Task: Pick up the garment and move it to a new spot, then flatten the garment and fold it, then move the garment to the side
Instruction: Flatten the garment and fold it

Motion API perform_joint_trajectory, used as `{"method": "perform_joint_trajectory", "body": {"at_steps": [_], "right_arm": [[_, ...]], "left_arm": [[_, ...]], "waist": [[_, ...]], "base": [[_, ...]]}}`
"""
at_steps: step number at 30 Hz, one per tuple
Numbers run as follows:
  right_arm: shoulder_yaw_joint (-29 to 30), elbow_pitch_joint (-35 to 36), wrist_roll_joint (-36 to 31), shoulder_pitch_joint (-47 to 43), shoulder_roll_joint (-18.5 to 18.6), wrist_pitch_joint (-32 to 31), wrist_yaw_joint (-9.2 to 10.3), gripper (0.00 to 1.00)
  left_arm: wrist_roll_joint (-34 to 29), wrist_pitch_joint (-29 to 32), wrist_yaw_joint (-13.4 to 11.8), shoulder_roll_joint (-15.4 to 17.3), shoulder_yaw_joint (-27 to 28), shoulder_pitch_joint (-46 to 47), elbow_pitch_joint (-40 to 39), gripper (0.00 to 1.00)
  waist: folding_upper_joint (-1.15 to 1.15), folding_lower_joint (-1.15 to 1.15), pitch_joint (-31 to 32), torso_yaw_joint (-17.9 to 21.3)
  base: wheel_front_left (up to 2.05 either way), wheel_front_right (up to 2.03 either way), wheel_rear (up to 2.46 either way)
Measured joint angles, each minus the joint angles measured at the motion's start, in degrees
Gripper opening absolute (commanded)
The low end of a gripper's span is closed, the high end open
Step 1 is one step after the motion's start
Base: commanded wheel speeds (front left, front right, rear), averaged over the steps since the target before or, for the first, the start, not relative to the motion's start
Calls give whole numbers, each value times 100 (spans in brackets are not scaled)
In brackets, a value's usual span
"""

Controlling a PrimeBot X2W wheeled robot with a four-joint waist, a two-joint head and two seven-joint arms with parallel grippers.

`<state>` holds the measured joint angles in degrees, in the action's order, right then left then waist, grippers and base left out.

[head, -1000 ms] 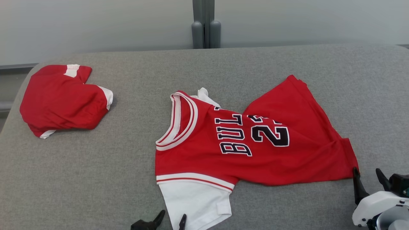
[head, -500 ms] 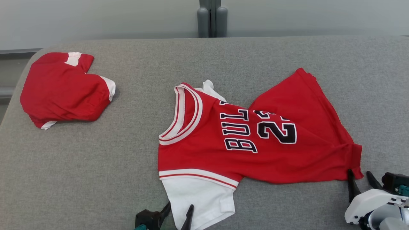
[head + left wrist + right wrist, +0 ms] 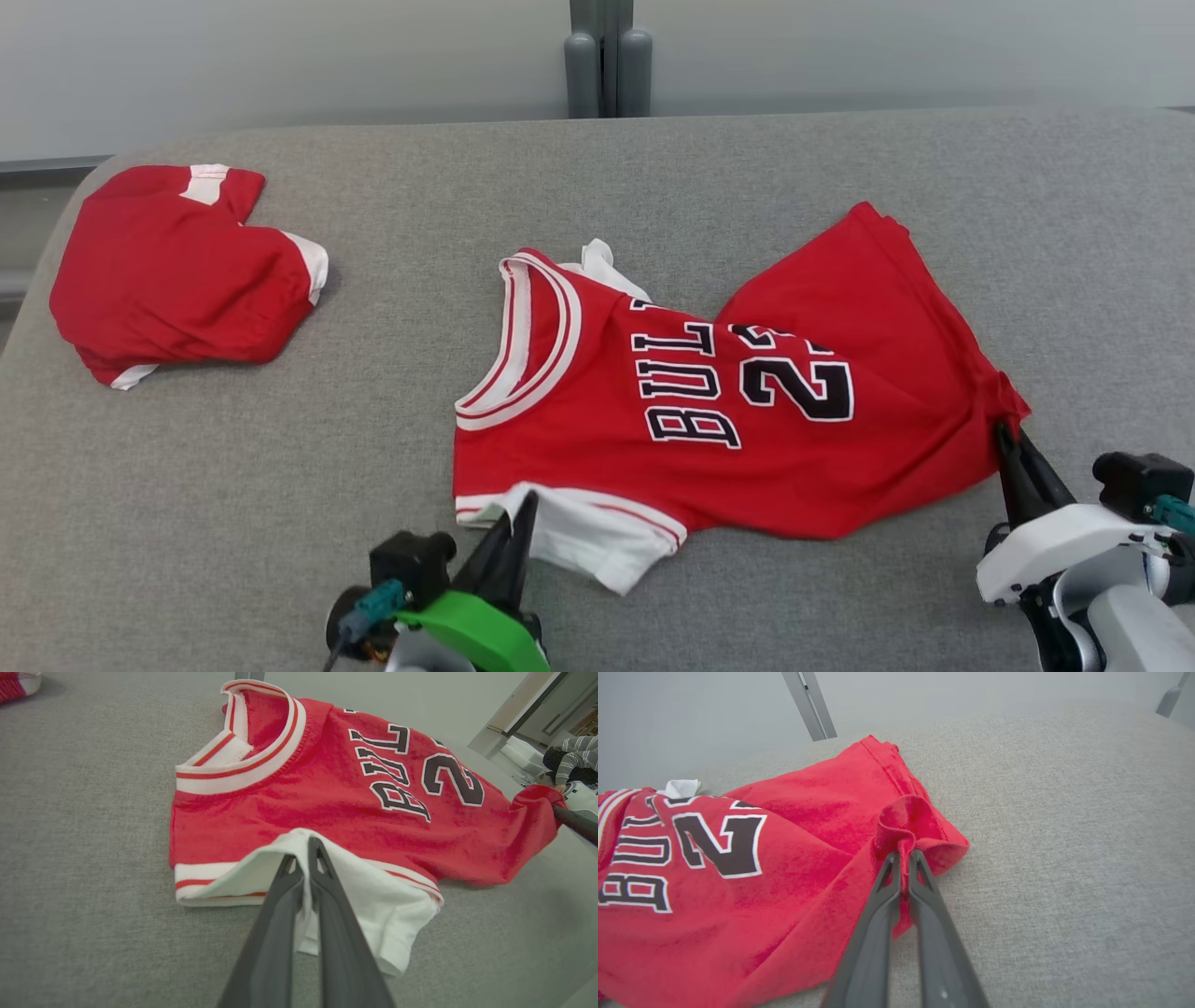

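The garment (image 3: 747, 411), a red jersey with black lettering and a red-and-white ribbed neckline (image 3: 523, 355), is lying spread across the middle of the grey worktop (image 3: 280, 485). Its neck opening is facing the robot's left and its hem is reaching toward the right. The left pincer (image 3: 303, 848) is clamping the white sleeve (image 3: 383, 896) at the near edge of the garment. Its two dark fingers are pressing together with only cloth between them, and the white fabric is standing up in a small tent around their tips while the rest of the sleeve is draping onto the worktop. The right pincer (image 3: 903, 857) is likewise squeezing tight on the near hem corner (image 3: 924, 826), where the red cloth is bunching into a rolled curl just above the fingertips. The chest and the far hem are resting flat on the worktop, with a few creases running toward the pinched corner. A second red garment (image 3: 177, 280), crumpled and trimmed in white, is sitting near the far left corner, well apart from the jersey. A grey post (image 3: 607, 65) is rising behind the back edge of the worktop. In the left wrist view, a person (image 3: 577, 749) in a striped top is showing at the far right.
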<state>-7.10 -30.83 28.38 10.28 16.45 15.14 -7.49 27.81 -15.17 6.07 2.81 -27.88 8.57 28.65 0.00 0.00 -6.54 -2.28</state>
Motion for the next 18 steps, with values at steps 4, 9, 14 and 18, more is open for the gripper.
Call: {"method": "perform_joint_trajectory", "body": {"at_steps": [4,9,14,18], "right_arm": [[-83,368,41,260,65,0,0,0],[-335,352,185,1084,229,0,0,0],[-657,25,791,2591,278,-331,0,0],[-736,-338,1334,3978,328,-789,0,0]], "left_arm": [[10,0,59,71,237,473,-267,0],[156,130,105,280,246,1600,-236,0],[571,587,132,614,189,3246,42,0],[905,880,132,781,238,4785,446,0]], "waist": [[0,0,-18,60],[0,0,-162,139],[0,0,-491,224],[0,0,-846,291]], "base": [[0,0,0],[0,0,0],[0,0,0],[0,0,0]]}}
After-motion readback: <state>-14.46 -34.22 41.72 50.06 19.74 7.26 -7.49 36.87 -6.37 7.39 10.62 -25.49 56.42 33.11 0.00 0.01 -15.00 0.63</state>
